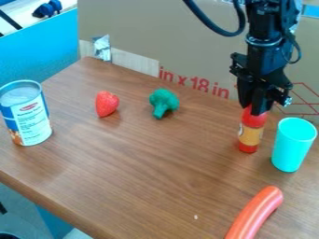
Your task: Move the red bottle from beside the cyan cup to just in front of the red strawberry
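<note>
The black pincer (255,106) is observed at the right of the view, pointed downward and closed about the top of a red bottle (250,135) with a yellow-brown label. The bottle is gripped at its upper end, with a finger set to either side; its base is touching the brown wooden surface (156,172). A turquoise cup (294,144) is noted upright just beside the bottle, on the right. An orange-red sausage-shaped item (257,212) is found lying nearer the camera, partly cut off by the lower edge. Well to the left of the bottle, a green toy broccoli (164,100) and a red strawberry (107,104) are recorded near each other. A labelled can (28,114) is stood at the far left, and the rear is bounded by cardboard (156,28)
</note>
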Robot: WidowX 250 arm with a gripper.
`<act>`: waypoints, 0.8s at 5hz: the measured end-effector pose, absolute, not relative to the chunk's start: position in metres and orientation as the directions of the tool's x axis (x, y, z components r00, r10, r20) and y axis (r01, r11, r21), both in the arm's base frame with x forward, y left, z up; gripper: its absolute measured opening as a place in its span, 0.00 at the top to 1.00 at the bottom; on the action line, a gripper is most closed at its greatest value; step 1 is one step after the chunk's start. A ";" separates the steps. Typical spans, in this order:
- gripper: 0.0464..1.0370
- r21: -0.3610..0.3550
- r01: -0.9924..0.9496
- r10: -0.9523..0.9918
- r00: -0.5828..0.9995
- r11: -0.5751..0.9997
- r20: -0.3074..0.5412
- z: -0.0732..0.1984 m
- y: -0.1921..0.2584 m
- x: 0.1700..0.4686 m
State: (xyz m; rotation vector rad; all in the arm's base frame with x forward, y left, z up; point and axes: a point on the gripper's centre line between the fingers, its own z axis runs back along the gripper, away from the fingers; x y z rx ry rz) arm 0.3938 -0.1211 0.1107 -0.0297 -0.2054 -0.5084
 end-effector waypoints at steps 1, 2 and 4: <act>0.68 0.033 0.421 -0.413 0.869 0.907 0.273 0.141 -0.095 0.354; 0.68 0.022 0.364 -0.355 0.893 0.931 0.275 0.164 -0.078 0.319; 0.68 0.039 0.244 -0.247 0.961 0.969 0.121 0.129 -0.026 0.289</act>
